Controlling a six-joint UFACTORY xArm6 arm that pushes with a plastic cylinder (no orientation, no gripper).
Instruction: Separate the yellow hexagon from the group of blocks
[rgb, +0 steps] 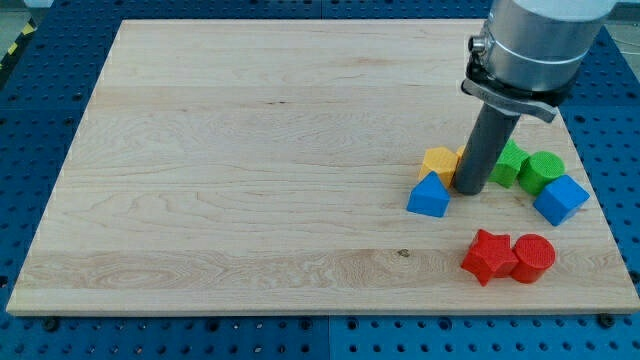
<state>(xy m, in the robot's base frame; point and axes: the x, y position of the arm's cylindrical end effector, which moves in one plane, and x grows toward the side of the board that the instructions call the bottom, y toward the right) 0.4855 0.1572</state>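
The yellow hexagon (438, 161) lies on the wooden board (250, 150) at the view's right, touching the blue triangular block (429, 196) just below it. My tip (469, 188) is down on the board right beside the hexagon, on its right, and above-right of the blue triangular block. The rod hides part of what lies directly behind it. Right of the rod sit a green block (512, 160) of unclear shape and a green cylinder (542, 172), with a blue cube (560, 199) just below them.
A red star-shaped block (487, 256) and a red cylinder (533, 258) touch each other near the board's bottom right edge. The arm's grey body (530, 50) hangs over the top right corner. A blue perforated table surrounds the board.
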